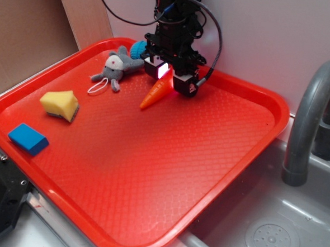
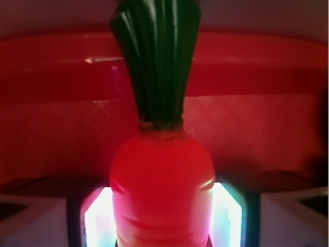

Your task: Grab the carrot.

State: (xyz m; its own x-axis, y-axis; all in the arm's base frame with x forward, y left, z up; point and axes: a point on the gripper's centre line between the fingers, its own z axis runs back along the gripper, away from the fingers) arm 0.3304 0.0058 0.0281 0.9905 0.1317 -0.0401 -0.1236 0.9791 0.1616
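The carrot (image 1: 157, 93), near the tray's (image 1: 246, 162) far edge, was clamped at its thick end by the gripper (image 1: 169, 79), tip pointing down toward the near-left.

Carrot (image 1: 157, 93): on the tray (image 1: 207, 159), near its back edge.
Plush mouse (image 1: 115, 68): left of it.
Sponge (image 1: 60, 104): by the left edge.

The carrot (image 2: 162, 180) fills the frame, green stem (image 2: 157, 62) up (ridged, dark), glowing pads (image 2: 95, 218) flanking it, red tray (image 2: 51, 77) behind
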